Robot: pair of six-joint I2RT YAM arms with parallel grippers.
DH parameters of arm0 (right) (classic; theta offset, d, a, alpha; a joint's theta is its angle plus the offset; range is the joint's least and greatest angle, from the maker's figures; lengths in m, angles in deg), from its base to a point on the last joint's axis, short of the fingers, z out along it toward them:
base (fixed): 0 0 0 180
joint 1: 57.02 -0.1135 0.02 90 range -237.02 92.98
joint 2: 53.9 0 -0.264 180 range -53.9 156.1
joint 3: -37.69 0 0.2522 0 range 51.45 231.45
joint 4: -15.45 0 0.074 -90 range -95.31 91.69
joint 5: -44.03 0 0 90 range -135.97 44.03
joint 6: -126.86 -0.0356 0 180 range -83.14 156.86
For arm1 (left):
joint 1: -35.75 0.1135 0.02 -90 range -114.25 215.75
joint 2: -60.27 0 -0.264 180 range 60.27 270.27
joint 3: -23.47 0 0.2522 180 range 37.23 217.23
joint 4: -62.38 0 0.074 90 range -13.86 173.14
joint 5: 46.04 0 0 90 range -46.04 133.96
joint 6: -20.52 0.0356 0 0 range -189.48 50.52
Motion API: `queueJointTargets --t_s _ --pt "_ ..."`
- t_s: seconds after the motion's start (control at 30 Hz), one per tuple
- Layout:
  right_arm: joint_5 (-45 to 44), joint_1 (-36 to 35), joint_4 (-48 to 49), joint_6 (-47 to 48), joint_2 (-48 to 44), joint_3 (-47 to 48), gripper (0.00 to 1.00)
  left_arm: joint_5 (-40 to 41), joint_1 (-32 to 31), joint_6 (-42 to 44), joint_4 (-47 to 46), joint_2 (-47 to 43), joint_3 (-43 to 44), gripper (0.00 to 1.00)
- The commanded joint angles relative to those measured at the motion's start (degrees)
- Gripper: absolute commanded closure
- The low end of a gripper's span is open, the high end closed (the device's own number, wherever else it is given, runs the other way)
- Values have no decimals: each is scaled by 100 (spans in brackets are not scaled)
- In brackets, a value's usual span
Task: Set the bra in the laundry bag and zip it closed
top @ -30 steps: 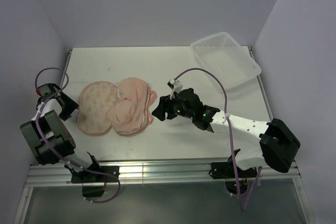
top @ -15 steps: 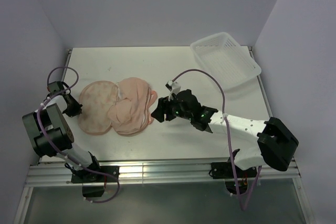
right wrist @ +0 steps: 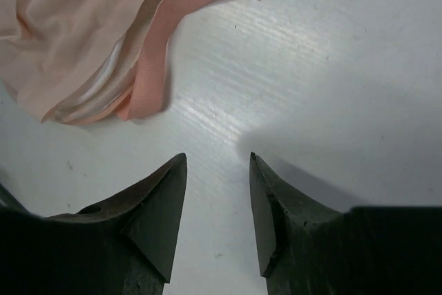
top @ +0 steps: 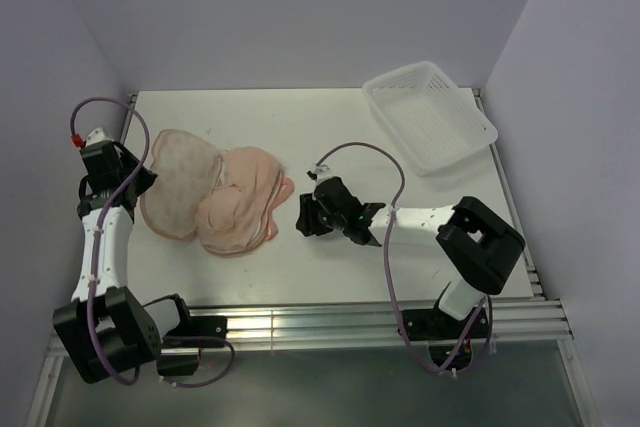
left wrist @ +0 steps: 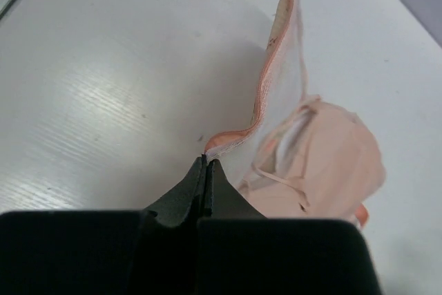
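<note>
pink-edged laundry bag point(left wrist: 283, 67) sits pinched in the left gripper point(left wrist: 206, 160); right gripper point(right wrist: 217, 162), jaws apart, must next push the bra point(left wrist: 331, 164) inside.

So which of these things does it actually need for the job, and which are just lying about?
Needed for the job:
bra
laundry bag
left gripper, shut on the bag's pink edge
right gripper, open, beside the bra

Just lying about:
white plastic basket, at the far right of the table
</note>
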Motion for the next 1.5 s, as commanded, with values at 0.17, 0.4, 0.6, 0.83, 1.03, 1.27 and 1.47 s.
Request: queueJointTargets --t_s 0.17,0.4,0.6,0.83,1.03,1.27,1.47 --pt "-280 30 228 -586 774 945 47 -484 -759 -320 86 -1057 -298 100" --pt "-298 91 149 -805 1530 1481 52 -836 -1339 -689 -160 -1559 -588 100" --pt "-174 126 369 -928 1592 1455 53 -792 -2593 -1320 -722 -1568 -947 100" --pt "-245 170 334 -920 1250 1297 53 -222 -4169 -1981 -1627 -973 -1081 76" --pt "-315 205 518 -911 653 709 52 -133 -4715 -1929 -1988 -251 -835 29" --pt "-439 205 466 -788 -612 -161 45 614 -4497 -1191 -1514 242 9 28" --pt "-165 -285 753 -1182 -982 -565 10 -38 -2879 -1664 -2224 874 36 29"
